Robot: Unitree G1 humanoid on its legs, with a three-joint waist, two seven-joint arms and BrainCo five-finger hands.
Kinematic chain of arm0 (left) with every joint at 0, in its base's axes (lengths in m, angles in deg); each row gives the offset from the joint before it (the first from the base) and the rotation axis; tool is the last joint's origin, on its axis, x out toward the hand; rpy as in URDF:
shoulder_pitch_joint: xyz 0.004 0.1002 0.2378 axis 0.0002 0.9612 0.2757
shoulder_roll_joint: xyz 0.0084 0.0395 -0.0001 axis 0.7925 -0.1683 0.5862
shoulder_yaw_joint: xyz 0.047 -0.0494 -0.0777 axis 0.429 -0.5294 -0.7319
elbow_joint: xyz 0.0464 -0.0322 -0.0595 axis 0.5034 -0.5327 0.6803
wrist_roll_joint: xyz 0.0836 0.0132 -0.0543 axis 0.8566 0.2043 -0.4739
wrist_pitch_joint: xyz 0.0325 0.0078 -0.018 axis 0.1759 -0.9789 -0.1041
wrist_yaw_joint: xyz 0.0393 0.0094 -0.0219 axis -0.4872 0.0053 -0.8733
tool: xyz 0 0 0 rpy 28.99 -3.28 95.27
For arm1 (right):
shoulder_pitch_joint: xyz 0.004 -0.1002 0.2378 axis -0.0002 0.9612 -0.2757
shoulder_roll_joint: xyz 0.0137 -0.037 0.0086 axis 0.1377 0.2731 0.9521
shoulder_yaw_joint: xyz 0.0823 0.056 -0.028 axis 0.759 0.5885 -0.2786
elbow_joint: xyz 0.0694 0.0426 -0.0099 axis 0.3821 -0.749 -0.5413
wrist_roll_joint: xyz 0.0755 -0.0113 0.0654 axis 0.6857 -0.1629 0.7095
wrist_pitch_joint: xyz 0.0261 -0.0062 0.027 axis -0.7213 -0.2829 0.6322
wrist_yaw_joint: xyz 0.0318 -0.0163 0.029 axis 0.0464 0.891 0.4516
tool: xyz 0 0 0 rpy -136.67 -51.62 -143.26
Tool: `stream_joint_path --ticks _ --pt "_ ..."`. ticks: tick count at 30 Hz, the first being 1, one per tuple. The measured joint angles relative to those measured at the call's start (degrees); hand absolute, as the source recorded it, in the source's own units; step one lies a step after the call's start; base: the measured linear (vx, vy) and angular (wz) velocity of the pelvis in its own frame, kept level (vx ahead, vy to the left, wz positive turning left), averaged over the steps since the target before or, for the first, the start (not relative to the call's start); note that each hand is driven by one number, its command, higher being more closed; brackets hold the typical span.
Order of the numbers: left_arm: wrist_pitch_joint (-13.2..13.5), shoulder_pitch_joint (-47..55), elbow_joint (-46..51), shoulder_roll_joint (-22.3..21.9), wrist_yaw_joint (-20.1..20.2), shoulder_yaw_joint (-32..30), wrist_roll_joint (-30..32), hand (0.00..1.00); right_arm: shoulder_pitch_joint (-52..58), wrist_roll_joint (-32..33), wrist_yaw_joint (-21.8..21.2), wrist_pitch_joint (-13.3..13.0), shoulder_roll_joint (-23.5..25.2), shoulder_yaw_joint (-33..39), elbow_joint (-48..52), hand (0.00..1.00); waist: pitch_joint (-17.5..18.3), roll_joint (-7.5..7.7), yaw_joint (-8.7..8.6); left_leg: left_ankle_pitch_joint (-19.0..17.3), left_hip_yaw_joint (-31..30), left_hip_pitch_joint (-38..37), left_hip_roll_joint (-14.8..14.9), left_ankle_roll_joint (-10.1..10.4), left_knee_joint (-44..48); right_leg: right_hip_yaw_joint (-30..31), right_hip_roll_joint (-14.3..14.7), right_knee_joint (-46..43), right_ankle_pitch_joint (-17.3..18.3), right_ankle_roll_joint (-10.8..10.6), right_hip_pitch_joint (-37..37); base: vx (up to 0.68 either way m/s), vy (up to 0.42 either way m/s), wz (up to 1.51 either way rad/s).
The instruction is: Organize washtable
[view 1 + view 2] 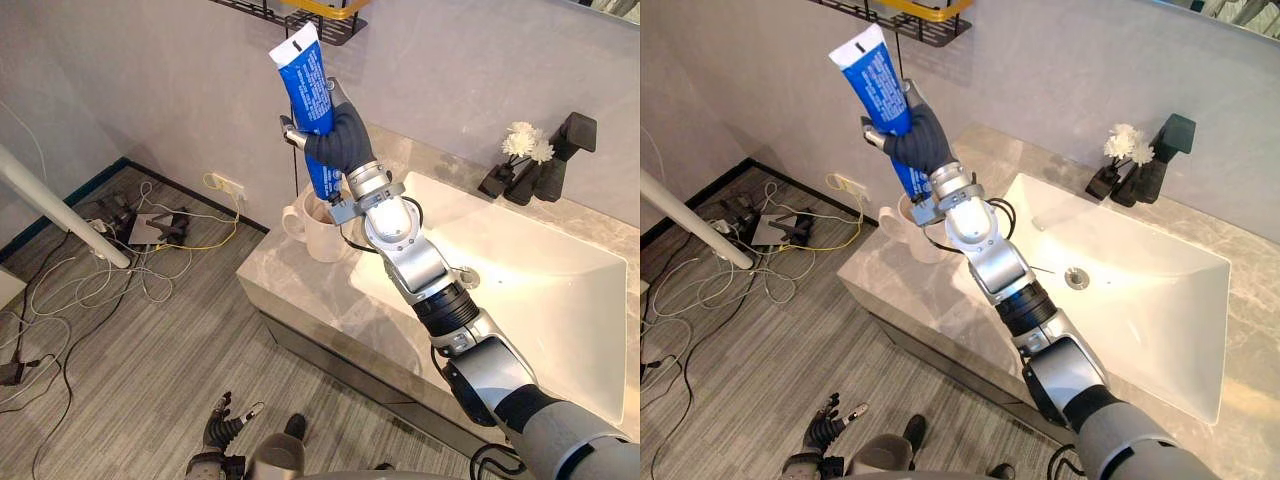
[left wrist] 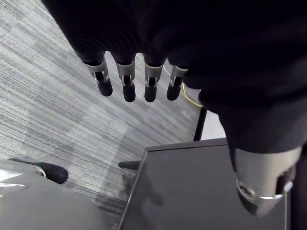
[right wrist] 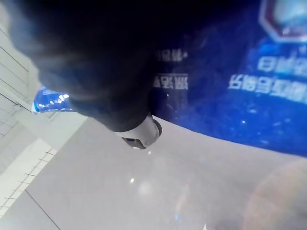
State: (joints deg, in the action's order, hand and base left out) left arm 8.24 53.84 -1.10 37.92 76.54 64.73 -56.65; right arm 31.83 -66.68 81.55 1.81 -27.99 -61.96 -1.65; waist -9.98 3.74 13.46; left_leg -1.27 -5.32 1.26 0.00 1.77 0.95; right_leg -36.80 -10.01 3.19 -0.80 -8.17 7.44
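Note:
A blue tube (image 1: 305, 75) with a white crimped end stands almost upright in my right hand (image 1: 345, 135), whose fingers are curled round its middle. The tube's lower end points down into a cream mug (image 1: 318, 240) on the left corner of the marble countertop (image 1: 300, 290); I cannot tell whether it touches the mug. Up close in the right wrist view, the blue tube (image 3: 249, 81) lies against the dark cover. My left hand (image 1: 222, 428) hangs low over the floor, and its fingers (image 2: 127, 86) are straight and hold nothing.
A white sink basin (image 1: 540, 290) lies right of the mug. Behind it stand a black faucet (image 1: 560, 150) and white flowers (image 1: 527, 145). A black wire shelf (image 1: 300, 15) hangs on the wall above the tube. Loose cables (image 1: 150, 240) lie on the floor.

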Motion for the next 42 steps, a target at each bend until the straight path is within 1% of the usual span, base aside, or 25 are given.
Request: stream_joint_path --ticks 3,11,16,20,23,25,26,42 --pt "-0.1 0.2 -0.6 0.1 0.0 0.0 0.0 0.0 0.0 0.0 0.8 0.1 -0.1 0.1 -0.3 1.0 -0.1 -0.09 0.04 0.0 -0.1 0.1 0.0 0.0 0.0 -0.1 0.0 0.0 0.0 0.0 0.0 0.0 0.0 0.0" --pt "0.0 0.2 -0.7 0.1 0.0 0.0 0.0 0.0 0.0 0.0 0.8 0.7 0.1 0.1 -2.2 1.0 -1.4 -0.32 0.02 0.0 -0.3 0.3 0.0 0.0 0.2 -0.4 0.0 0.0 0.0 0.0 0.0 0.0 0.0 0.0" --pt "0.0 0.2 -0.7 0.1 0.0 0.1 0.0 0.0 0.0 0.0 0.8 0.7 0.2 0.1 -2.3 1.0 -1.5 -0.35 0.0 0.0 -0.4 1.2 -0.1 0.0 0.7 -0.5 0.0 -0.1 0.0 0.0 -0.7 0.0 0.0 0.01" --pt "-0.1 0.2 -0.7 0.1 0.0 0.1 0.0 0.0 0.2 0.0 0.7 0.8 0.6 0.0 -4.2 1.0 -1.5 -0.38 -0.01 0.0 -0.2 1.4 -0.1 0.0 1.3 -0.5 0.0 -0.2 0.0 0.0 -0.7 0.0 0.0 0.0" --pt "-0.1 0.2 -0.7 0.1 0.0 0.1 0.0 0.0 1.2 0.0 0.7 1.6 0.8 -0.2 -4.4 1.0 -1.5 -0.41 -0.04 0.0 -0.2 1.3 0.0 0.0 1.4 -0.5 -0.1 -0.8 0.3 0.5 -0.7 0.0 0.0 0.0" --pt "0.0 0.2 -0.7 0.1 0.0 0.1 0.0 0.0 1.9 0.0 0.6 1.7 0.9 -0.2 -4.4 1.0 -1.5 -0.43 -0.03 0.0 -0.2 1.2 0.1 0.0 1.4 -0.5 -0.1 -1.1 0.3 0.5 -0.7 0.0 0.0 0.0" --pt "0.0 0.2 -0.8 0.1 0.0 0.1 0.0 0.0 2.1 0.0 0.6 1.7 0.9 -0.2 -4.4 0.0 -1.5 -0.44 -0.05 0.0 -0.1 1.2 0.1 0.0 1.4 -0.5 -0.1 -1.1 0.3 0.5 -0.7 0.0 0.0 0.0" --pt "-0.2 0.3 -1.3 0.1 -0.1 0.3 -0.1 0.0 5.8 -0.5 0.6 1.7 1.7 -1.2 -4.4 0.0 -1.4 -0.63 -0.15 0.0 0.8 0.9 0.2 0.0 1.8 0.5 -0.1 -1.2 0.3 0.6 -0.7 0.0 0.009 -0.02"
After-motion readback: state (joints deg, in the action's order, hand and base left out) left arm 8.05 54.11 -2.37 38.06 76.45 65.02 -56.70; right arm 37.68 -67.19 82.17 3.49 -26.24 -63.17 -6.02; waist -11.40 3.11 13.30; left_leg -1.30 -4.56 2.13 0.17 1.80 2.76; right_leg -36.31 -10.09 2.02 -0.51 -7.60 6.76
